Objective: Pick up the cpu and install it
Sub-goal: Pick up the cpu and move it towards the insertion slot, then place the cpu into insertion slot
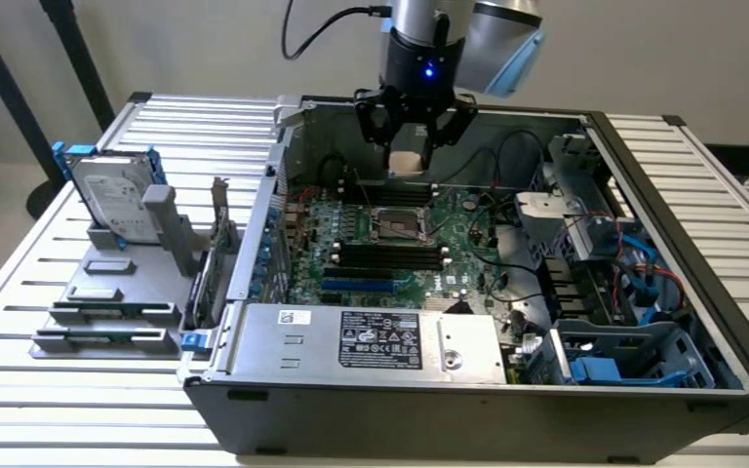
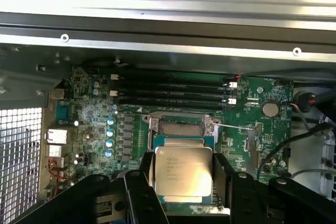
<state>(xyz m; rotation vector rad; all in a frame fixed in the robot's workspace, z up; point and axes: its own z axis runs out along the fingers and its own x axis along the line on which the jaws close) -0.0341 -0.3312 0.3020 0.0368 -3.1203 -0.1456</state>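
Far on the exterior view's left, on the worktop [image 1: 36,390]: hard drive [image 1: 112,200] upright in its bracket, trays [image 1: 101,312] in front of it. I'm touching neither, and neither is part of this job.

Moving right, the open case [image 1: 479,414]. My claw [image 1: 409,156] hangs over the far part of the board [image 1: 466,234], clear of it, w/ the cpu [image 1: 408,163] clamped in it.

Progress: pickup looks done, install doesn't. The socket [image 1: 398,224] sits bare mid-board, nothing seated in it, w/ the RAM [image 1: 388,255] just on its near side.

Wrist view says the same. The cpu [image 2: 184,166] lies flat, silver plate facing the cam, pinched by two opposite edges between my black fingers [image 2: 223,174]. So the claw [image 2: 184,179] is clenched on the chip, jaws wide because the chip is wide. The socket [image 2: 181,127] shows just past the cpu's edge. I'd say the chip is near it but maybe not squarely over it yet. Can't tell the exact offset.

Right of the board: cables and drive bays, untouched.
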